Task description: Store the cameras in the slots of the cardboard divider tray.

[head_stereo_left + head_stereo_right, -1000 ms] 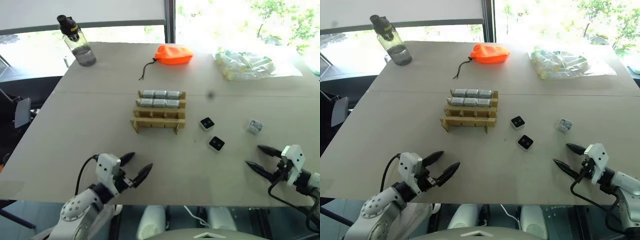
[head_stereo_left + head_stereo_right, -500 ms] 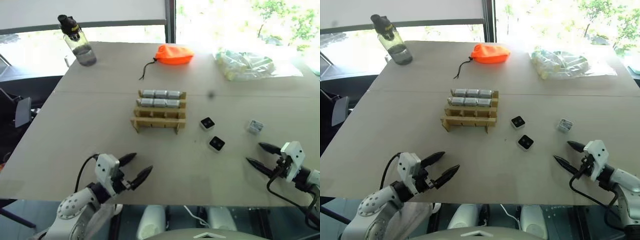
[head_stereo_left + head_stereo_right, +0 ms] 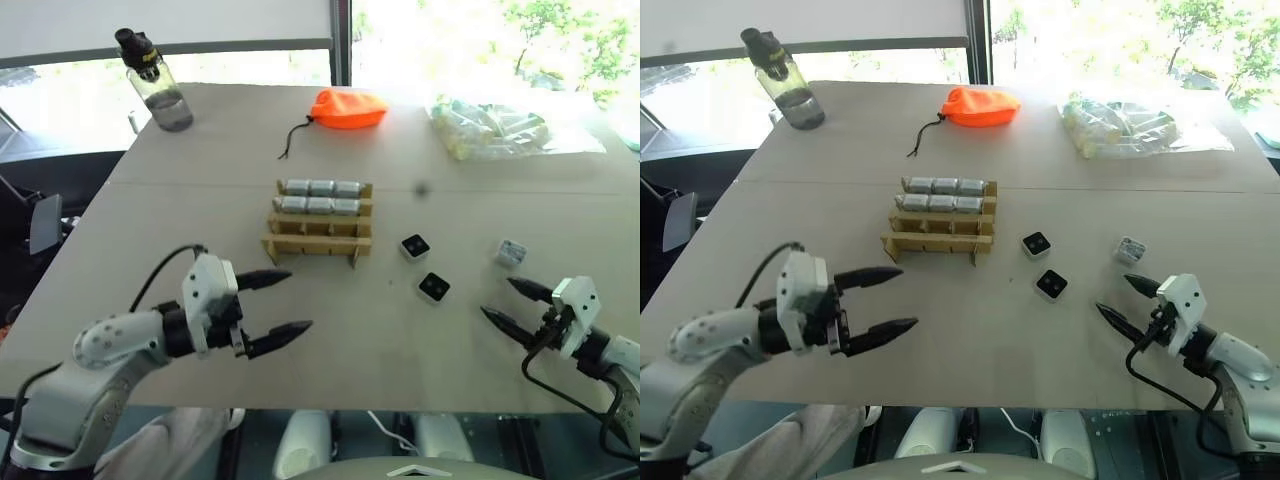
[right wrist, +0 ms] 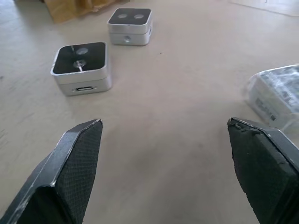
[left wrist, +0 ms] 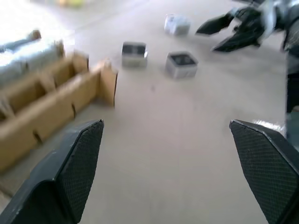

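Observation:
The tan cardboard divider tray (image 3: 318, 222) stands mid-table, with several silver cameras (image 3: 320, 197) filling its two back rows; the front slots look empty. Two loose cameras (image 3: 414, 246) (image 3: 433, 288) lie lens-up to its right, and a third camera (image 3: 511, 253) lies further right. My left gripper (image 3: 298, 300) hovers open in front of the tray's left corner. Near the table's front right, my right gripper (image 3: 498, 298) is open and points toward the loose cameras (image 4: 82, 67) (image 4: 129, 25). Nothing sits between either pair of fingers.
A water bottle (image 3: 155, 85) stands at the back left, an orange pouch (image 3: 347, 108) with a cord at the back centre, and a clear bag of pale tubes (image 3: 490, 128) at the back right. The table's front edge runs just under both grippers.
My left gripper has risen off the front edge and swung toward the tray, its fingers now pointing right. The right gripper has barely shifted.

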